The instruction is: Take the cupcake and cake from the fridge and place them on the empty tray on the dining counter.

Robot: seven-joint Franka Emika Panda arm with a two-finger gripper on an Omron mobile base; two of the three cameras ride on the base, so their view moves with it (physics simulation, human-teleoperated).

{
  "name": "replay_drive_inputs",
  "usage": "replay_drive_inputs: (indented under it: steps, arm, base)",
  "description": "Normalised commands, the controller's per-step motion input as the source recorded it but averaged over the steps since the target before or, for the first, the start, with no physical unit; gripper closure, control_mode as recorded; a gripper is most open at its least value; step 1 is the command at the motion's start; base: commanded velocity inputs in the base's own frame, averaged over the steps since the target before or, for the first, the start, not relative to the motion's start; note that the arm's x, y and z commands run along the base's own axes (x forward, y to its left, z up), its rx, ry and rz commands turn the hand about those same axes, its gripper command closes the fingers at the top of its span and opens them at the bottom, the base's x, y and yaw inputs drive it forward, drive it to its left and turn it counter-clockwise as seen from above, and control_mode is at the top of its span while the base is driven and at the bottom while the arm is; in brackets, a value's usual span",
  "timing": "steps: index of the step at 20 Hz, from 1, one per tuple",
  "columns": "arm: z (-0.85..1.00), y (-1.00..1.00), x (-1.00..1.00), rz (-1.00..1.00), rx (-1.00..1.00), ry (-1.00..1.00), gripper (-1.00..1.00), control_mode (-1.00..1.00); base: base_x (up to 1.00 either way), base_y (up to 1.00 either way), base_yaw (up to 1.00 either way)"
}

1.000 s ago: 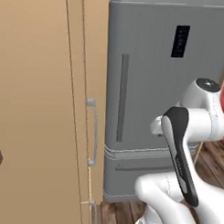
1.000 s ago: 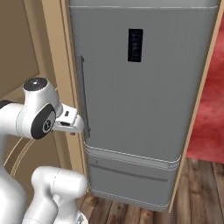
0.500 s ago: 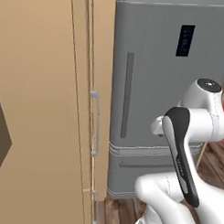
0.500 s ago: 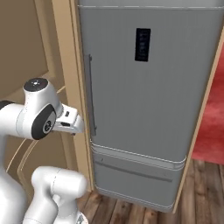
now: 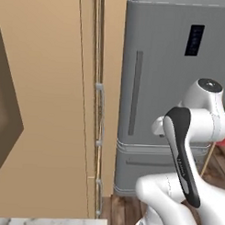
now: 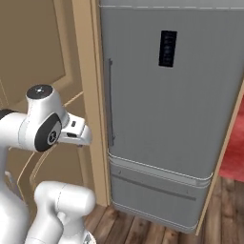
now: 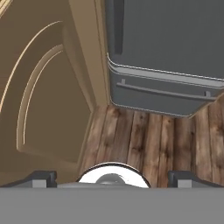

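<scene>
Facing the closed fridge (image 6: 162, 109) that presumably hides cupcake and cake, my gripper (image 7: 111, 177) spread wide and empty, I judge the vertical handle (image 6: 110, 102) needs a square approach.

A tan wooden cabinet (image 5: 50, 107) stands over a wood-plank floor (image 7: 148, 140)

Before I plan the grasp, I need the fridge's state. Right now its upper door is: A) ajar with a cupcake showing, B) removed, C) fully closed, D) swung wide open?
C: the fridge door sits flush, its long vertical handle untouched and no white shelves showing.
</scene>
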Motion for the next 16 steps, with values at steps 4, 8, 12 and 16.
replay_drive_inputs:
  steps: [4,8,12,16]
  arm:
    - [0.00,0.00,0.00,0.00,0.00,0.00,-1.00,1.00]
    - [0.00,0.00,0.00,0.00,0.00,0.00,-1.00,1.00]
    - [0.00,0.00,0.00,0.00,0.00,0.00,-1.00,1.00]
    - [0.00,0.00,0.00,0.00,0.00,0.00,-1.00,1.00]
  base:
    - [-0.41,0.20,0.12]
    - [0.01,0.02,0.01]
    - [0.11,0.00,0.00]
    - [0.04,0.00,0.00]
